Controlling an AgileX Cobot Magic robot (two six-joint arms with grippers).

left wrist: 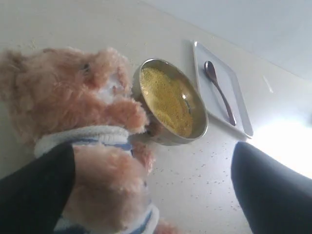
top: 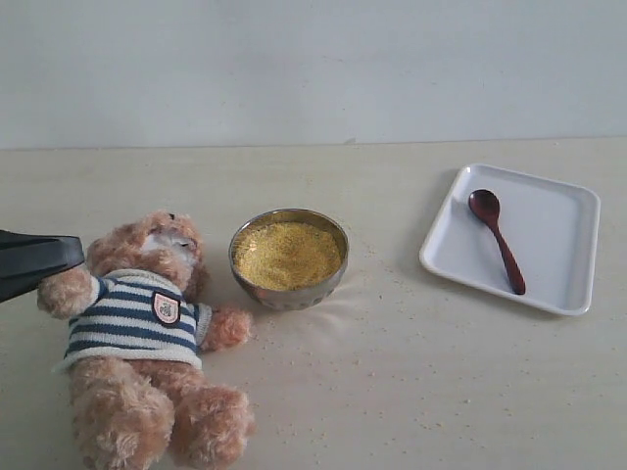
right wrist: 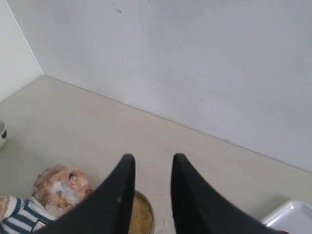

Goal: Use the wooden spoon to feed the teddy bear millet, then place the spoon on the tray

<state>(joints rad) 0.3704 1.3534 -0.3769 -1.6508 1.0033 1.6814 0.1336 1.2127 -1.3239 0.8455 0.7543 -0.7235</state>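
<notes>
The teddy bear point(top: 137, 323) lies on its back at the front left, in its striped shirt. My left gripper point(top: 49, 257) is at the bear's raised arm; in the left wrist view it point(left wrist: 153, 156) stands open, fingers wide apart, with the bear point(left wrist: 73, 97) against one finger. The metal bowl point(top: 294, 294), heaped with millet point(top: 287, 255), sits beside the bear's head. The wooden spoon point(top: 497, 238) rests in the white tray point(top: 558, 225) at the right. My right gripper point(right wrist: 153, 158) hangs high, back from the bowl, mostly shut and empty; the exterior view does not show it.
Stray grains point(top: 392, 294) are scattered over the beige table around the bowl and toward the tray. A pale wall point(top: 313, 69) closes the back. A small round object point(right wrist: 1, 134) shows at the edge of the right wrist view.
</notes>
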